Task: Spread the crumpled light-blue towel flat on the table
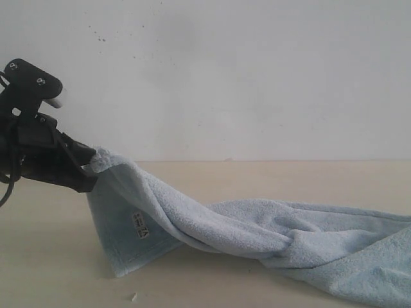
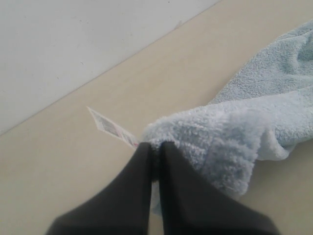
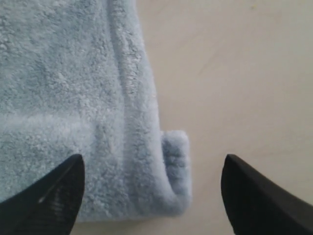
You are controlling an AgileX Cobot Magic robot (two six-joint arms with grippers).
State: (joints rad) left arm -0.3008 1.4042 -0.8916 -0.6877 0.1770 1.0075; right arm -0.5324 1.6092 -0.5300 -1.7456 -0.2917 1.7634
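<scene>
The left jaws were clenched on one corner of the towel (image 1: 270,228), holding it raised above the worktop (image 1: 51,269), with the label (image 1: 140,226) hanging just below them. The right jaws stood released, straddling another corner that lay ungrasped between them. The cloth ran twisted and bunched, so spreading seemed barely begun.

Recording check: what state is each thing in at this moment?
towel: twisted and bunched, one corner lifted, the rest on the table.
left gripper: shut on the towel's lifted corner.
right gripper: open over a folded towel edge, holding nothing.
</scene>
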